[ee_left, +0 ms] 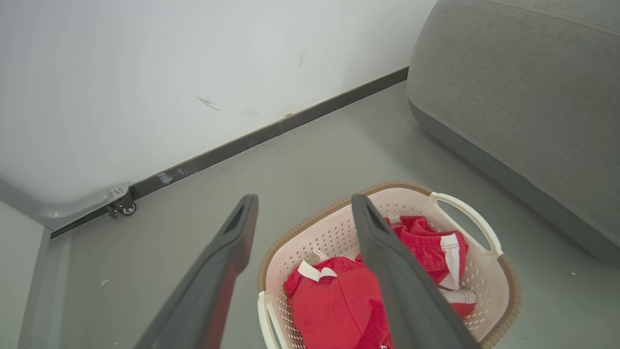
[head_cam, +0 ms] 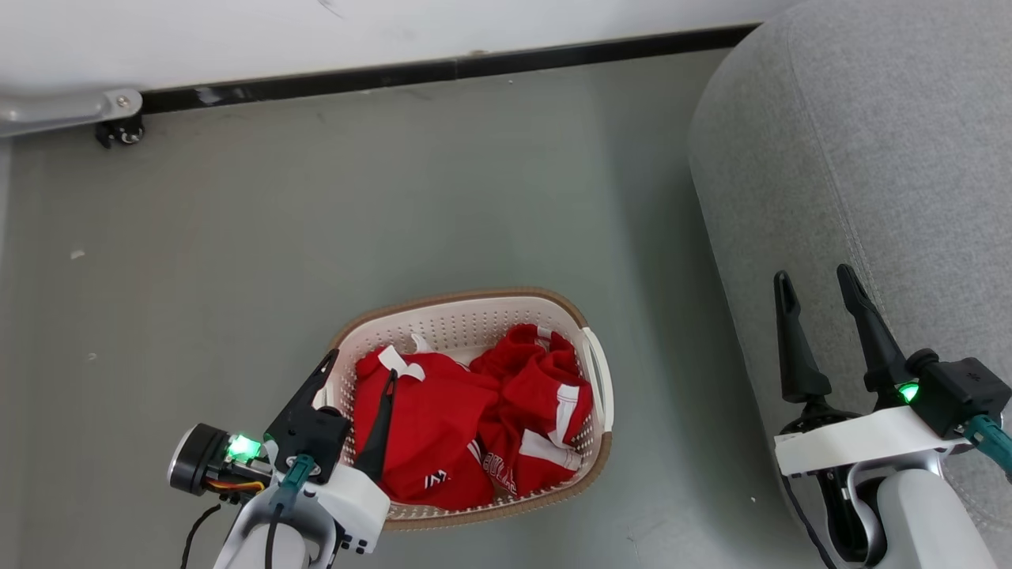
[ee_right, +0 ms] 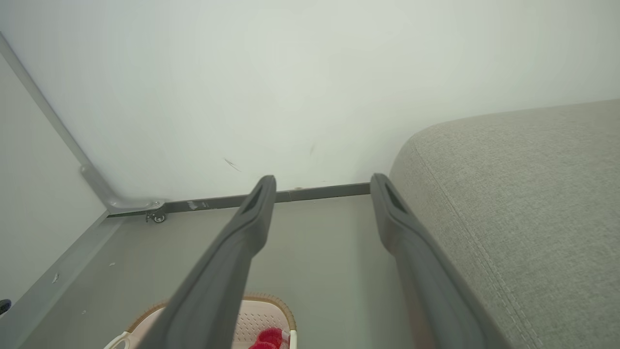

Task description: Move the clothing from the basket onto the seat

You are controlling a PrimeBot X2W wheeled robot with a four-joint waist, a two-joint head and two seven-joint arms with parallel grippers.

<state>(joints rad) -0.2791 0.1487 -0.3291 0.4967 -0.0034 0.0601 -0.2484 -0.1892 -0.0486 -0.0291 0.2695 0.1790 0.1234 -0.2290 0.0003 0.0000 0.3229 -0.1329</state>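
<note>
So the pile of bright red sports garments (head_cam: 466,427) with white trim is all sitting in the cream-white perforated plastic laundry basket (head_cam: 474,299) with the brown rim. That's on the grey floor (head_cam: 395,197), to the left of the big light-grey fabric sofa seat (head_cam: 870,158), with a gap between them. Left gripper (head_cam: 361,365) hangs over the basket's left edge, fingers spread wide, nothing in them. Right gripper (head_cam: 814,274) is over the seat's edge, also spread and empty.

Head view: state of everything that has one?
basket: upright on floor, loaded
clothing: bunched in basket, ungripped
seat: no clothing on visible part
left gripper: open, above basket's left end
right gripper: open, by seat edge
</note>
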